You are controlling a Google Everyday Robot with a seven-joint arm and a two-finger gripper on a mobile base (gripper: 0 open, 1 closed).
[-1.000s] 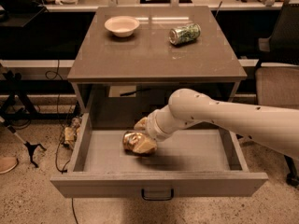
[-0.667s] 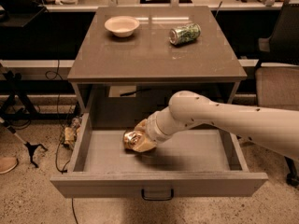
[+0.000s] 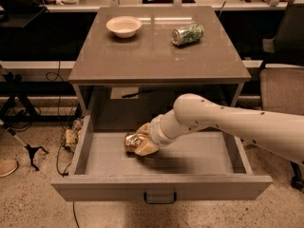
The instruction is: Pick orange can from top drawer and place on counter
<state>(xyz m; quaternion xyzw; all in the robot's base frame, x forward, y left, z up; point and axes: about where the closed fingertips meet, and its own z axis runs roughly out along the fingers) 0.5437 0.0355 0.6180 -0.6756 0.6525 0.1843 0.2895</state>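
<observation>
Camera view: the only angle, looking down over the cabinet front into the open drawer.
Gripper: the gripper (image 3: 145, 141) is down inside the top drawer (image 3: 190, 158), left of centre, low over the grey floor, at the end of the white arm (image 3: 228, 122) that reaches in from the right.
Orange can: the orange can (image 3: 133, 144) is in the drawer, crinkled and shiny, right at the gripper's tip. It seems to sit on the drawer floor, though the contact is hard to make out.
Grip: from here I cannot tell whether the can is clasped or merely touched, because the gripper's tip and the can merge together.
Worktop: the worktop (image 3: 142, 56) above carries a cream bowl (image 3: 124, 26) at the back left and a green-and-silver can (image 3: 187, 34) lying on its side at the back right. The front half is bare.
Step in hand: I'd call this the pick, at the can but not yet lifted out.
Next move: it needs a straight lift that clears the drawer's front panel and the worktop's overhanging edge. After that comes a carry up and over to the bare front of the worktop, well away from the bowl and the other can.
Count: two cans, one orange and one green-and-silver. One bowl, one open drawer with one dark handle (image 3: 160, 198), and one gripper.
</observation>
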